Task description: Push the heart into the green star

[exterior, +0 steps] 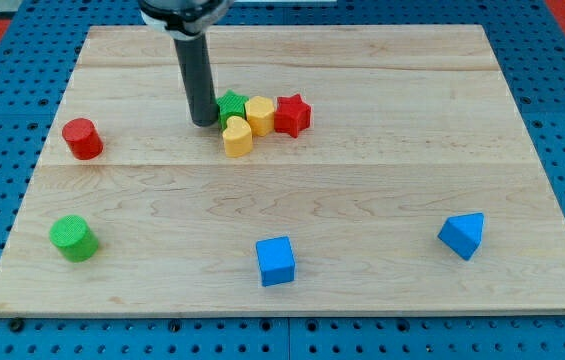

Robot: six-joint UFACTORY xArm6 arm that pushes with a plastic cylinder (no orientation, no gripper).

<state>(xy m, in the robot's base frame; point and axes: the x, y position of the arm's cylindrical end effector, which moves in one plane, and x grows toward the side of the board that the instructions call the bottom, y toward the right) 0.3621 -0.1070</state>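
The yellow heart [237, 136] lies near the board's upper middle, touching the green star [230, 105] just above it. A yellow hexagon [260, 115] sits right of the green star, touching the heart's upper right, and a red star [292, 115] touches the hexagon's right side. My tip [204, 122] stands on the board just left of the green star and upper left of the heart, close to both. The rod hides part of the green star's left side.
A red cylinder [82, 138] stands at the view's left. A green cylinder [73, 238] is at lower left. A blue cube [275, 261] sits at bottom middle and a blue triangular block [462, 236] at lower right. The wooden board [382, 180] lies on a blue pegboard.
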